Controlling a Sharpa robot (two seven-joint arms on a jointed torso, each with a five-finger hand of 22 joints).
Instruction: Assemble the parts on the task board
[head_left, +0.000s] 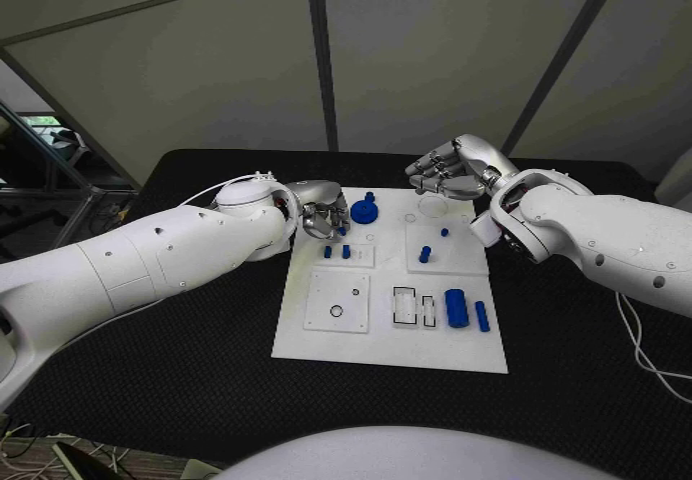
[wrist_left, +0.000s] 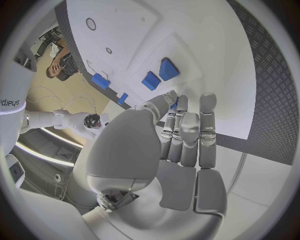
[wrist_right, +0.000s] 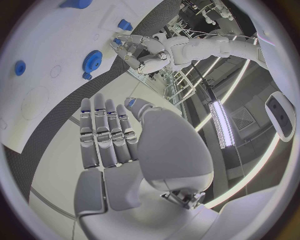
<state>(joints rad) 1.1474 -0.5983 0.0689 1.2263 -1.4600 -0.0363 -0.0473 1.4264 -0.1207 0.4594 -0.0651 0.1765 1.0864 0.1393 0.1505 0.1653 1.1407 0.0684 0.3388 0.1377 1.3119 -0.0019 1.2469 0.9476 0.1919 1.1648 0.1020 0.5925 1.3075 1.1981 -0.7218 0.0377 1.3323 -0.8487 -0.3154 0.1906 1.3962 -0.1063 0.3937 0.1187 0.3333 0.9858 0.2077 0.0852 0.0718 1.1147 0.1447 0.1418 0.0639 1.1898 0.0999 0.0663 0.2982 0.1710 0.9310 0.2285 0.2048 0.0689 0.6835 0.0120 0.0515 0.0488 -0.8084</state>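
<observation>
Lying in the middle of the black worktop, the white task board runs its long axis from six to twelve o'clock in the head view, its blue parts scattered over it. A blue gear sits at the board's eleven o'clock corner, small blue pegs stand just below it, and a blue cylinder lies lengthwise toward four o'clock beside a slimmer blue bar. The left hand hovers at the board's ten o'clock edge, fingers curled and holding a small blue peg. The right hand hangs past the board's one o'clock corner, fingers straight and apart in the wrist view, empty. The risk, by judgement: the left hand's fingers sit close to the standing pegs and gear, so a careless descent could topple or shove them out of their seats.
</observation>
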